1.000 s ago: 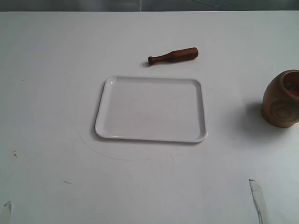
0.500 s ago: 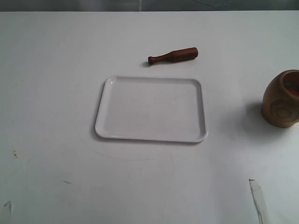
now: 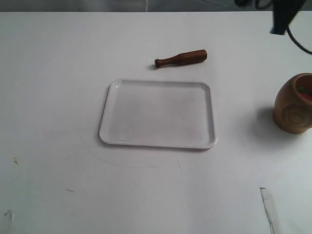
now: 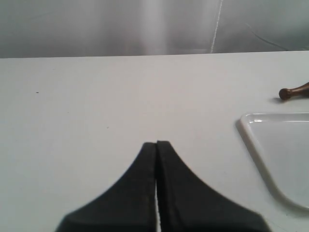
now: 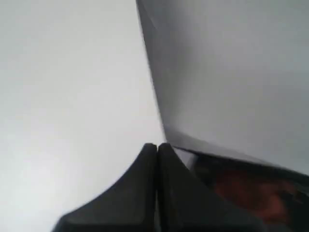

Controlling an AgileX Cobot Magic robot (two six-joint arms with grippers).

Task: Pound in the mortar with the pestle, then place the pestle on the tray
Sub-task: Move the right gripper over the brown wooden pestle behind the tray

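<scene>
The dark reddish-brown pestle [image 3: 181, 58] lies on its side on the white table beyond the tray, thick end to the right; its knob end shows in the left wrist view [image 4: 294, 91]. In the middle lies the flat white tray [image 3: 113, 136] with nothing on it, its corner also in the left wrist view [image 4: 251, 126]. At the right edge stands the light-brown mortar [image 3: 292, 109], something red inside. My left gripper [image 4: 157, 143] is shut and empty over bare table. My right gripper [image 5: 157, 145] is shut and empty; a dark part of the right arm [image 3: 282, 17] shows at the top right.
A strip of tape or a scrap [image 3: 269, 207] lies near the front right edge of the table. A faint curved mark runs in front of the tray. A grey wall [image 4: 145, 24] stands behind the table's far edge.
A dark piece of the right arm with its cable has come into the top right corner of the exterior view. Pestle, tray and mortar have not moved.
</scene>
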